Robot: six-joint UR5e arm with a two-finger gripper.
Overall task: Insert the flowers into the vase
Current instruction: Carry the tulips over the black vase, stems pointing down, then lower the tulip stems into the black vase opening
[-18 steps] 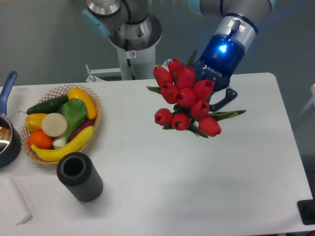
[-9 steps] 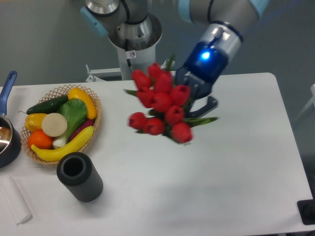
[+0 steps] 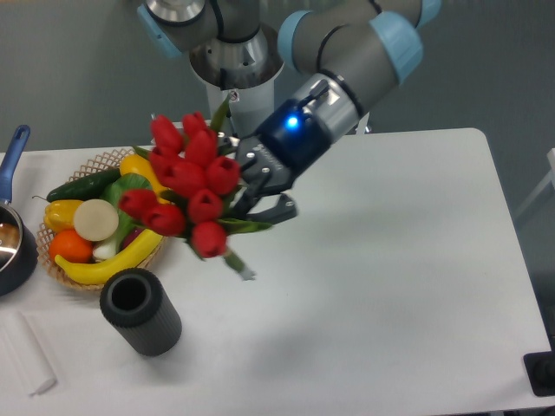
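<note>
Red tulips: the bunch of glossy red tulip buds with green stems and leaves (image 3: 189, 185) hangs in the air above the white worktop (image 3: 390, 286), its buds overlapping the right rim of the basket in this view.
Gripper: the black two-finger gripper (image 3: 253, 196) with a blue glowing ring comes in from the upper right, on a grey arm with pale blue joint caps (image 3: 351, 39).
Fingers: the black fingers (image 3: 276, 210) are clamped on the green stems, just right of the buds; one stem end sticks out below them, tilted down to the right.
Vase: the dark grey ribbed cylinder vase (image 3: 141, 312) stands upright on the worktop near the front left, mouth open upward, below and left of the bunch and apart from it.
Basket: the round wicker basket of colourful fruit and vegetables (image 3: 108, 217) sits just behind the vase.
Pot: the dark pot with a blue handle (image 3: 13, 238) is cut off by the left edge.
Front left corner: a white folded cloth (image 3: 24, 351).
</note>
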